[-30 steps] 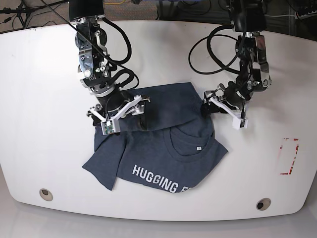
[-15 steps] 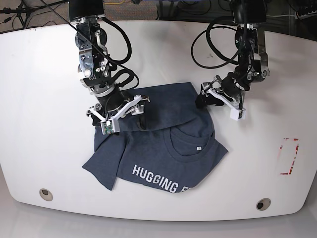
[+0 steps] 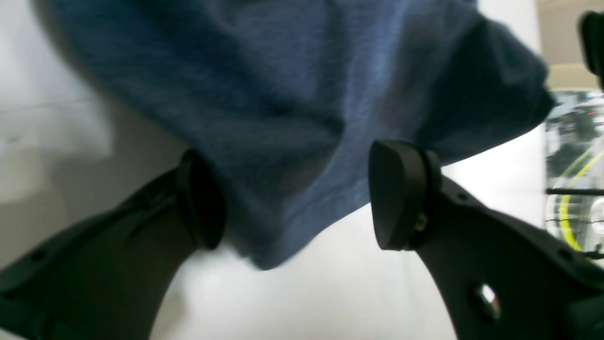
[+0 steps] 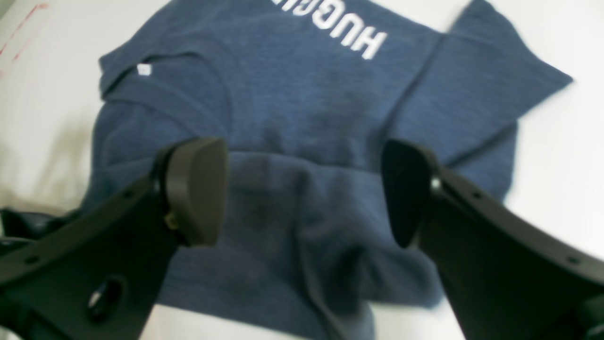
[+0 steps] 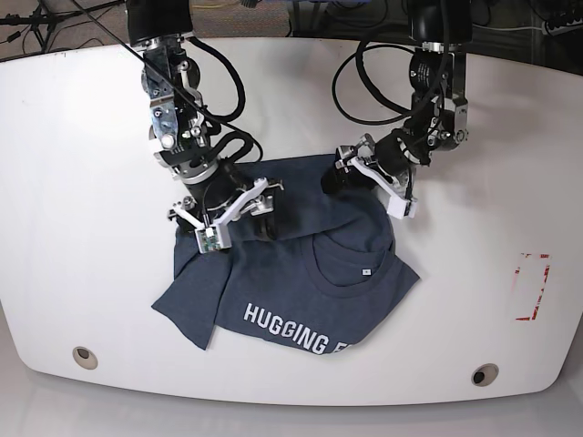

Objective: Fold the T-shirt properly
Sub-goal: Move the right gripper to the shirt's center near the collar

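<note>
In your base view the T-shirt (image 5: 291, 273) lies partly folded on the white table (image 5: 82, 228), lettering showing. Your left wrist view shows the left gripper (image 3: 295, 198) spread wide astride a heathered fold, clamping nothing. Your right wrist view shows the right gripper (image 4: 304, 189) even wider, hovering empty above the shirt.

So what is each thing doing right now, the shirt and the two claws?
T-shirt: lying on the white table, top part folded down over the collar, lettering facing up, one sleeve sticking out.
Left claw: open, its fingers either side of a shirt edge, not pinching it.
Right claw: open, above the folded part of the shirt, holding nothing.
</note>
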`<act>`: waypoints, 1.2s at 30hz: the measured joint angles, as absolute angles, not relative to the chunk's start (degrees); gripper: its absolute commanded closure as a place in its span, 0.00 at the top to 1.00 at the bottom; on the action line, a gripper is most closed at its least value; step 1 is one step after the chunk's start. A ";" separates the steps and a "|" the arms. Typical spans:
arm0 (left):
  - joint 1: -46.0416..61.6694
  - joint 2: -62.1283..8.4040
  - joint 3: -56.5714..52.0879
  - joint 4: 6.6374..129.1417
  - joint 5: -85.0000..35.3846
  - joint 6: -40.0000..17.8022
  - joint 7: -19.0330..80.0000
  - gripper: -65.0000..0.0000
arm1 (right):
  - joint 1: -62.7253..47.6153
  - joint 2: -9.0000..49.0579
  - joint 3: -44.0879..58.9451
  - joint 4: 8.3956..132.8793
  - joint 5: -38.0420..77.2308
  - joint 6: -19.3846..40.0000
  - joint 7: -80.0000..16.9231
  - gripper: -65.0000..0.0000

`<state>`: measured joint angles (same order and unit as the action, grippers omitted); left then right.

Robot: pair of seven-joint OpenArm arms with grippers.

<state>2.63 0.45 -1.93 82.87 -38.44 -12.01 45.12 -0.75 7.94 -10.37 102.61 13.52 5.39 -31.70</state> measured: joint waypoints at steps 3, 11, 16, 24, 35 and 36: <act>2.50 0.45 -2.09 81.97 -38.61 -12.03 44.75 0.37 | 1.08 7.86 -12.53 101.30 13.56 5.52 -31.55 0.75; 2.35 -0.21 -2.33 79.50 -38.57 -11.84 44.27 0.00 | 6.42 6.72 -16.43 96.12 13.67 5.82 -31.66 0.75; 1.37 -1.87 -1.89 78.41 -39.75 -12.21 45.56 0.00 | 10.57 4.29 -16.49 89.71 13.37 5.32 -31.53 0.75; 2.11 -3.97 -1.96 80.47 -39.13 -12.19 45.78 0.00 | 16.64 2.42 -18.33 79.44 13.34 5.17 -30.26 0.75; 4.03 -10.46 -2.35 87.11 -36.45 -10.92 51.00 0.00 | 16.32 1.58 -27.88 76.58 13.80 5.39 -30.35 0.75; 4.08 -10.57 -2.33 87.55 -36.03 -10.90 51.16 0.00 | 16.32 1.63 -28.45 76.18 13.78 5.39 -30.11 0.75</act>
<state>4.08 -10.57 -2.33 87.55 -36.03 -10.90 51.16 16.32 1.63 -28.45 76.18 13.78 5.39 -30.11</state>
